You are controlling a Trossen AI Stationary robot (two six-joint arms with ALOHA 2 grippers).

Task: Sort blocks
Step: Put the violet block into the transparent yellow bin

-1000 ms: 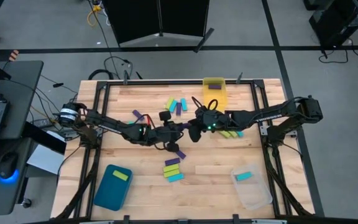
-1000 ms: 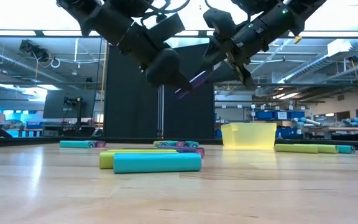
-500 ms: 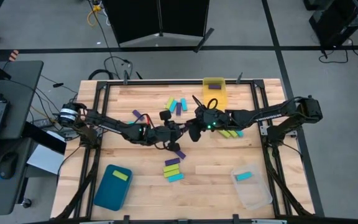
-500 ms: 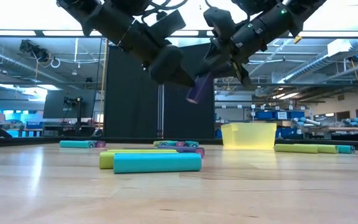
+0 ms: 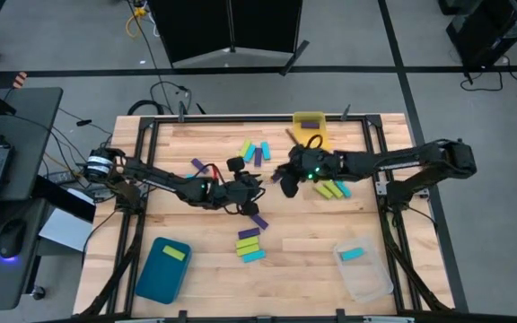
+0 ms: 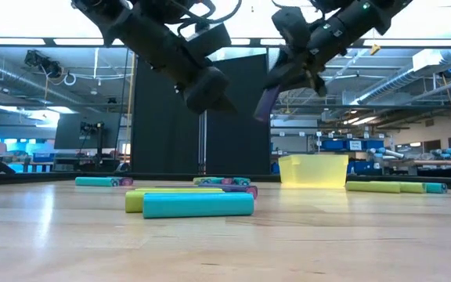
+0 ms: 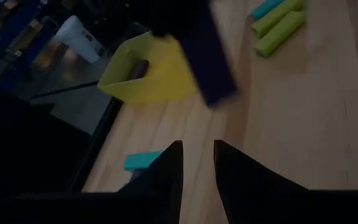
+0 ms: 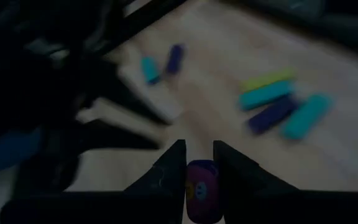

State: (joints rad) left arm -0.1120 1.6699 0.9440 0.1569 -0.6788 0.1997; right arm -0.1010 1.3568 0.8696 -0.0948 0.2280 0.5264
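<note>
My right gripper (image 6: 282,78) is above the table's middle, shut on a purple block (image 6: 266,103). The same block shows in the left wrist view (image 7: 211,68) and the right wrist view (image 8: 201,190). My left gripper (image 5: 260,182) is just left of it, open by a narrow gap (image 7: 197,168) with nothing between its fingers. Loose purple, lime and cyan blocks lie flat on the wood in clusters at the far middle (image 5: 254,151), the near middle (image 5: 249,244) and the right (image 5: 333,189). My right gripper pinches the purple block's upper end (image 8: 201,180) between its two fingers. The fingers come slanting down from the table's right side. The block hangs tilted below them (image 6: 263,110), lifted well clear of the table.
A yellow bin (image 5: 310,135) at the far edge holds a purple block. A teal bin (image 5: 155,274) at the near left holds a lime one. A clear bin (image 5: 366,283) at the near right holds a cyan one. Bare wood lies between the clusters.
The purple block has passed from my left gripper's tips to my right gripper. My right gripper took hold of it, then rose and drew back toward the table's right and far side with it. The block hangs more upright than before.
</note>
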